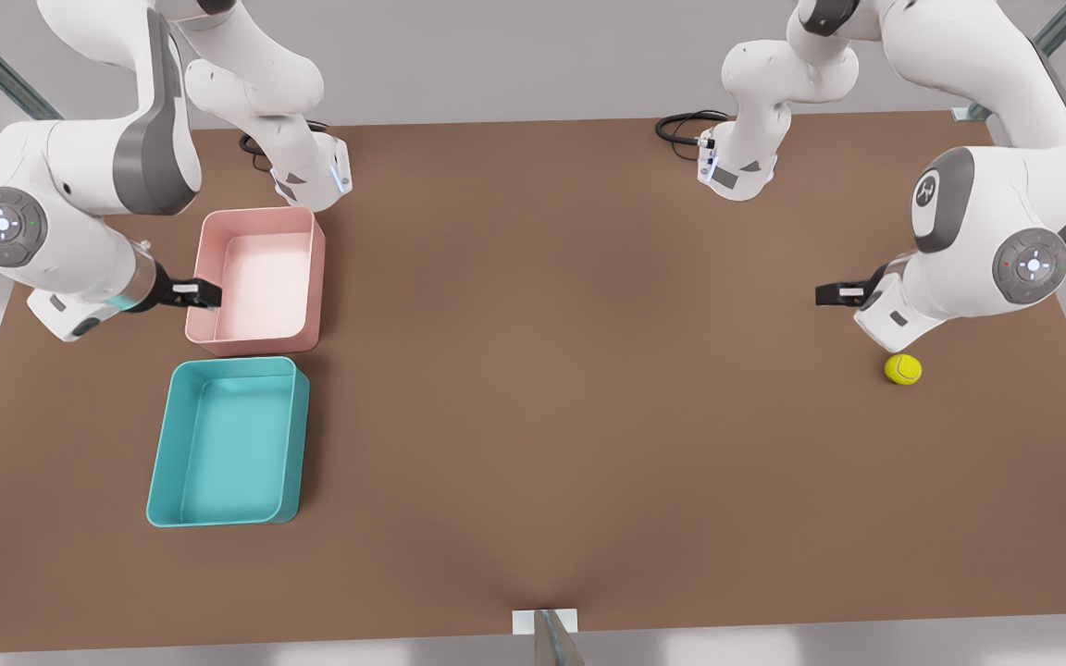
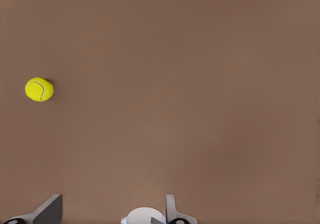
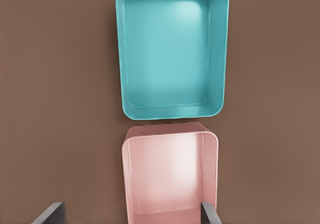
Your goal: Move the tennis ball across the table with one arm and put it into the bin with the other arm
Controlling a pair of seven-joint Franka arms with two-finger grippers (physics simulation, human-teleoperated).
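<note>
The tennis ball (image 1: 903,369) rests on the brown table (image 1: 570,370) toward the front view's right; the left wrist view shows the ball (image 2: 39,89) lying alone on the bare tabletop. My left gripper (image 1: 834,294) hovers open just behind and beside it, its fingertips (image 2: 50,209) spread wide with nothing between them. The teal bin (image 1: 223,444) is empty at the front view's left, and it also appears as the bin (image 3: 172,49) in the right wrist view. My right gripper (image 1: 203,294) hangs open over the pink tray's edge.
A pink tray (image 1: 260,277) stands empty right behind the teal bin, the two almost touching; the right wrist view looks down on this tray (image 3: 170,174). Both arm bases (image 1: 737,166) are bolted at the table's far edge. A wide stretch of tabletop separates ball and bin.
</note>
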